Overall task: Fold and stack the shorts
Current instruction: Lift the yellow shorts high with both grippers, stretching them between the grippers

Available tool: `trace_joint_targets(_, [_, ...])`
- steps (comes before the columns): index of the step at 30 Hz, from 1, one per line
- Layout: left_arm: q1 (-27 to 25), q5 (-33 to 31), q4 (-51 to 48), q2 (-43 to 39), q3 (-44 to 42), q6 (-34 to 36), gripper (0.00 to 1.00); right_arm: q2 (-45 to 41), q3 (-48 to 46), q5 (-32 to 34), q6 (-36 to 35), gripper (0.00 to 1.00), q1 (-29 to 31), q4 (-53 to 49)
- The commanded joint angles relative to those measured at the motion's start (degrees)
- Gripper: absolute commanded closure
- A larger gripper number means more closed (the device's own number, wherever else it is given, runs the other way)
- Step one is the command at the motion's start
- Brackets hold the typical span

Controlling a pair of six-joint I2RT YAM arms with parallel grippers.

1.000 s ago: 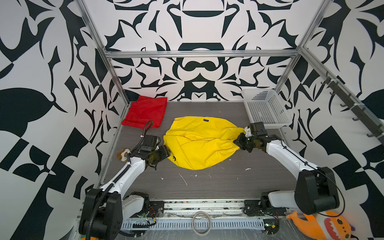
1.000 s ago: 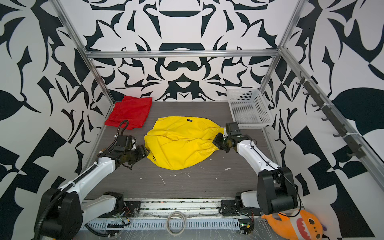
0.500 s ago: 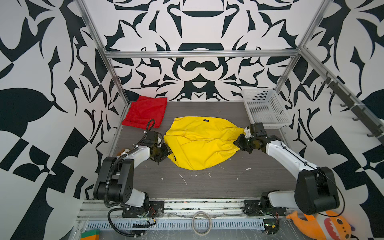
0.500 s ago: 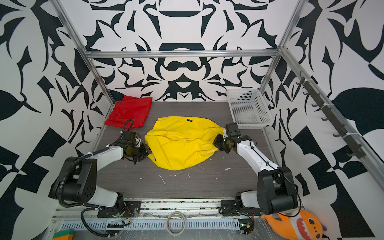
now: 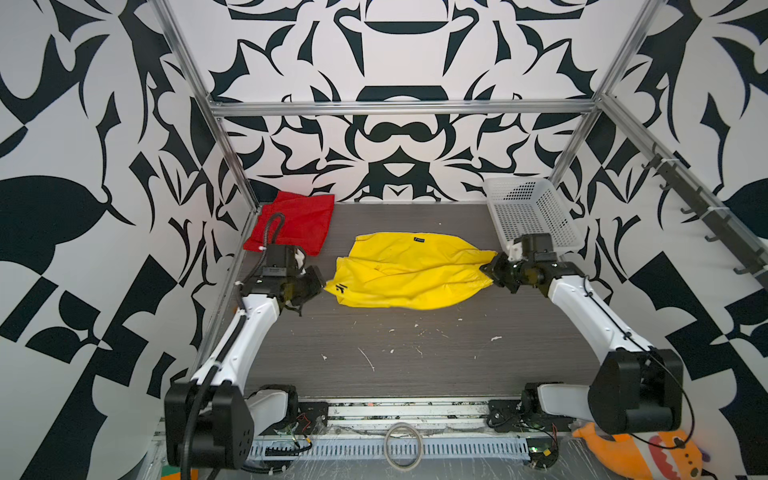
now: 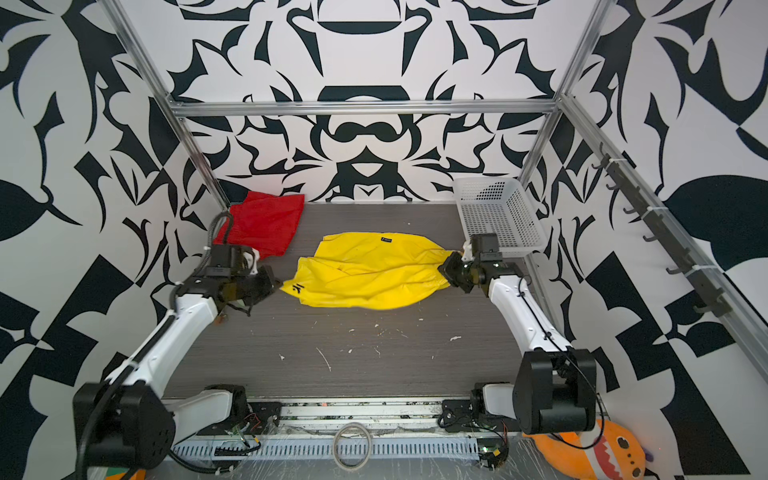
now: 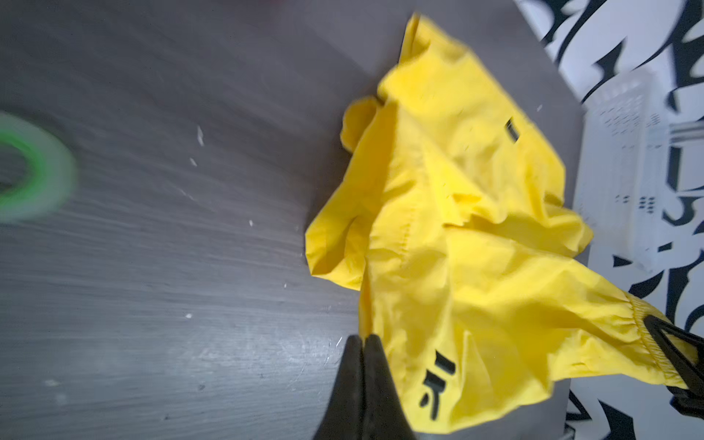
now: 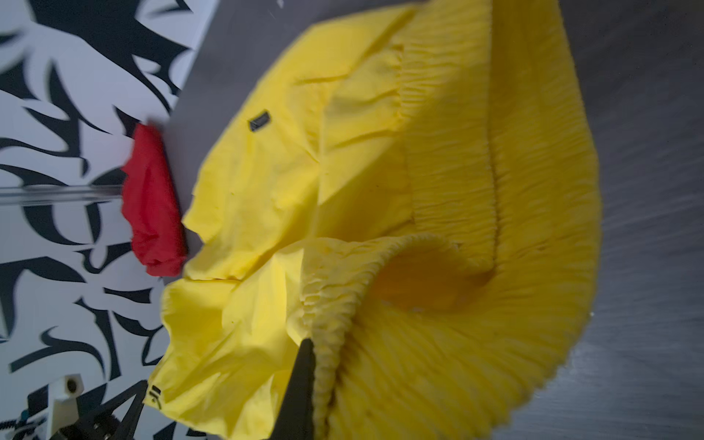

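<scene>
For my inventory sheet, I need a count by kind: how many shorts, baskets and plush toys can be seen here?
Shorts: 2 (yellow shorts, red shorts)
Basket: 1 (white basket)
Plush toy: 1 (orange plush toy)
Total: 4

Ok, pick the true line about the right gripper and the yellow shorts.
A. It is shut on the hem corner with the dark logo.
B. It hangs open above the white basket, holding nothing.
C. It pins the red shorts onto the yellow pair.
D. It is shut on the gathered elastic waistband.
D: in the right wrist view the right gripper is shut on the ribbed, gathered waistband of the yellow shorts, at their basket-side end in both top views.
</scene>
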Motion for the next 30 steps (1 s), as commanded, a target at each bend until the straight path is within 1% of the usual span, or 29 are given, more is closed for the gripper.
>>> trace_joint_targets(1, [3.26, -4.72, -12.25, -5.66, 6.33, 6.94, 0.97, -4.7, 9.36, -3.08, -2.05, 1.0, -2.53, -0.27])
trace_joint_targets(4, [4.45, -6.88, -14.77, -8.97, 11.23, 9.16, 0.97, -5.83, 14.24, -5.51, -1.96, 1.0, -2.89, -0.39])
trace_joint_targets(6, [4.47, -7.75, -14.67, -9.97, 14.79, 9.87, 0.97, -6.17, 17.39, -8.51, -0.72, 1.0, -2.8, 0.25])
trace_joint_targets(10, [4.41, -8.82, -15.55, -7.9, 24.13, 11.54, 0.98, -7.11, 23.39, -11.25, 0.64, 1.0, -1.97, 0.41])
trace_joint_targets(12, [4.41, -9.71, -18.06, -6.24, 30.87, 13.17, 0.99, -7.91, 27.45, -13.2, 0.5, 1.0, -1.84, -0.89])
trace_joint_targets(15, [4.47, -12.8, -21.38, -5.6, 39.31, 15.33, 0.99, -9.62, 33.08, -15.89, -0.07, 1.0, -1.83, -3.8])
trace_joint_targets(20, [4.4, -18.0, -24.49, -7.85, 48.83, 18.1, 1.0, -11.68, 41.81, -19.78, -0.57, 1.0, -1.87, -9.25])
trace_joint_targets(23, [4.43, -19.79, -26.21, -7.91, 52.98, 19.2, 1.0, -11.82, 46.68, -21.01, -0.56, 1.0, -1.88, -12.23])
trace_joint_targets(25, [4.45, -20.59, -27.58, -6.64, 54.78, 20.22, 1.0, -11.73, 48.32, -20.56, -0.31, 1.0, -1.85, -13.14])
trace_joint_targets(28, [4.44, -19.87, -27.73, -3.29, 54.18, 20.43, 1.0, -10.76, 46.88, -19.61, 1.07, 1.0, -1.79, -12.15])
trace_joint_targets(30, [4.45, -16.78, -25.19, -0.71, 52.06, 19.87, 1.0, -9.29, 44.04, -18.3, 1.84, 1.0, -0.47, -9.55])
